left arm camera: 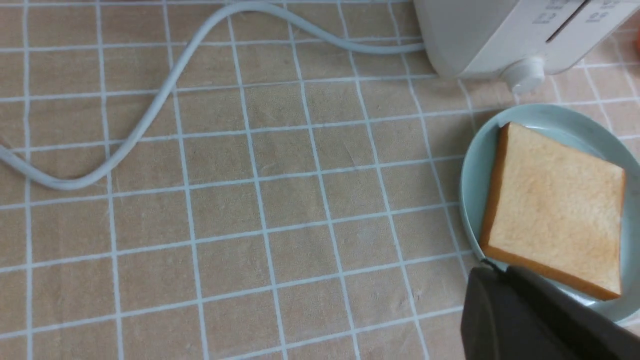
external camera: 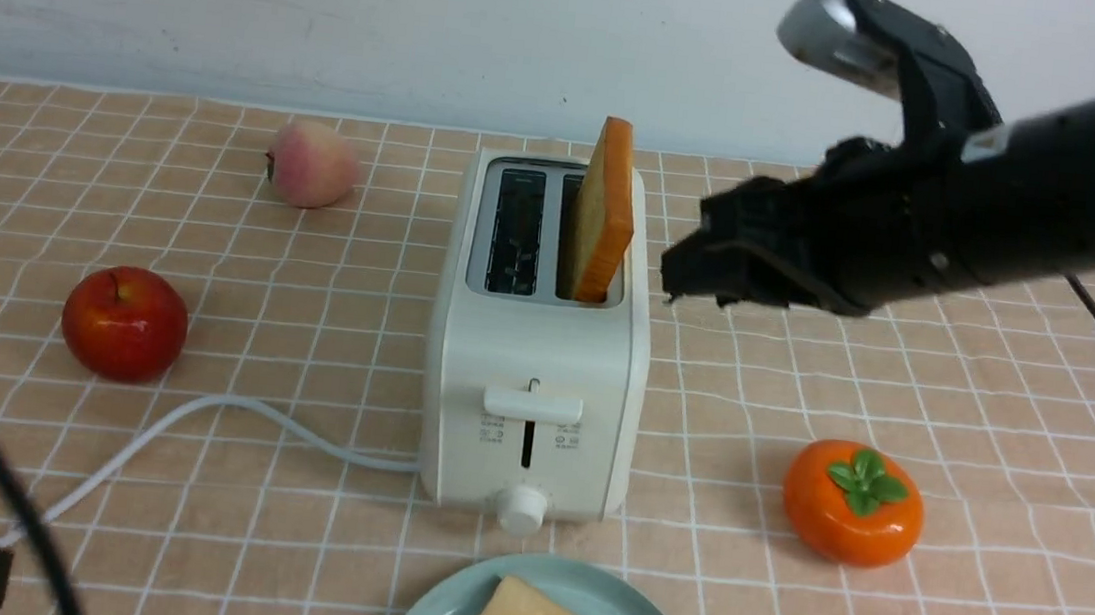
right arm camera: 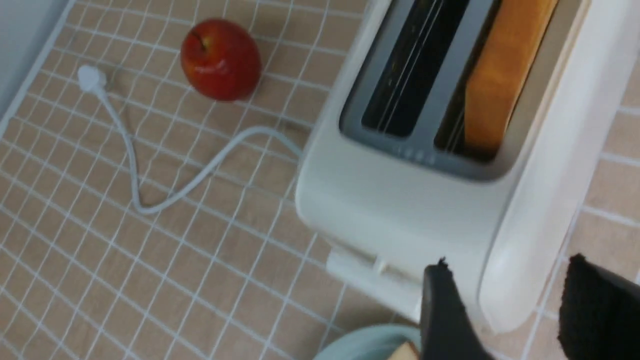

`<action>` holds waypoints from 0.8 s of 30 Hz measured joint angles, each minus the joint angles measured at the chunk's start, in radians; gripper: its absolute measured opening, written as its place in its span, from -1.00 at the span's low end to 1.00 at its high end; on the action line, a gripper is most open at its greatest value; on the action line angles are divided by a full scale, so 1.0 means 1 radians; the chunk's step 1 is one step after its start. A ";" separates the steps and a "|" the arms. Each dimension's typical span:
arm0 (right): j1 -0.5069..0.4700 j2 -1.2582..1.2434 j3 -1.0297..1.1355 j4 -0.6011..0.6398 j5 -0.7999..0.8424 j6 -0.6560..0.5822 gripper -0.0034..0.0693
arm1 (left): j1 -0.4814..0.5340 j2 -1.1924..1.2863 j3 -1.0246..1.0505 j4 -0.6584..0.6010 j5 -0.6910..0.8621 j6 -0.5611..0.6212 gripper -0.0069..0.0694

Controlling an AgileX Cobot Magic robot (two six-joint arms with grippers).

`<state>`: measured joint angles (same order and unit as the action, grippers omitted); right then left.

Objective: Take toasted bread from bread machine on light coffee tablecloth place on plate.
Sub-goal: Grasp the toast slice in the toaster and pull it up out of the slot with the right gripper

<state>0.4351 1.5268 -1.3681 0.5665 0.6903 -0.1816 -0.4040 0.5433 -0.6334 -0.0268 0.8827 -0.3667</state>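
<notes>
Okay so, starting on the far left, the left gripper (left arm camera: pixel 492 268) is down in the near corner, its pincer closed up narrow with the tips together. Just past it there's a shiny round red apple (external camera: pixel 124 323) sitting on the light tan-peach cloth with the thin white grid (external camera: pixel 305 535). A smooth white power cord (external camera: pixel 242 403) snakes across the cloth in loose bends and runs to the toaster's left side. Further back is a rounded pink-and-cream peach (external camera: pixel 313 164).

Middle of the table: a boxy cream-white two-slot toaster (external camera: pixel 538 347) with a white slide lever (external camera: pixel 532 407) and a round white knob (external camera: pixel 521 509) on its front. Its left slot (external camera: pixel 516 234) is dark, with thin metal wires showing inside. The right slot has one square slice of toast, golden-tan with an orange-brown crust (external camera: pixel 604 218), standing on edge, slightly tilted and poking well out of the top.

Right in front of the toaster is a round pale mint-green plate (left arm camera: pixel 565 114), and the other square golden-tan slice with browned crust (left arm camera: pixel 557 205) lies flat on it, turned at an angle, all inside the rim.

Then on the right, the black right gripper (right arm camera: pixel 510 265) hangs just beside the toaster, pincer spread wide with a clear gap between its fingers. Nearer than that, a glossy orange persimmon with green leaves (external camera: pixel 852 503) sits on the cloth.
</notes>
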 joint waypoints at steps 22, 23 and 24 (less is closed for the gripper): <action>0.000 0.320 -0.287 -0.080 -0.041 0.108 -0.55 | 0.000 -0.347 0.148 -0.096 0.046 -0.010 -0.86; 0.000 0.312 -0.289 -0.082 -0.040 0.098 -0.67 | 0.000 -0.347 0.148 -0.093 0.046 -0.010 -0.86; 0.000 0.289 -0.295 -0.089 -0.032 0.076 -0.70 | 0.000 -0.347 0.148 -0.092 0.046 -0.010 -0.86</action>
<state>0.4351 1.8157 -1.6635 0.4779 0.6583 -0.1061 -0.4040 0.1965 -0.4853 -0.1189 0.9284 -0.3766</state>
